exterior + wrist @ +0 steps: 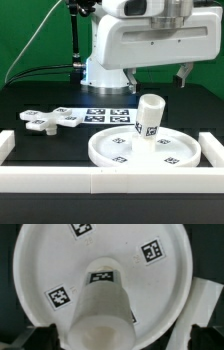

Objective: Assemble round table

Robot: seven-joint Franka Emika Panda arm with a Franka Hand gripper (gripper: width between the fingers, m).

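gripper (157, 78): wide open, above cylinder leg (150, 116), not touching
cylinder leg: standing near middle of round disc (115, 150)
cross-shaped base (48, 120): flat, well apart, exterior view's left
border rail (100, 181): just beside round disc's rim

From my console: arm (103, 58) raised, bent forward, gripper (157, 76) pointing straight down, both dark fingers (129, 78) spread wide apart.

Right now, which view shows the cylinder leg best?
The exterior view: the cylinder leg stands whole but leaning on the round disc. The wrist view looks down along it, foreshortened, its near end cut off by the frame edge.
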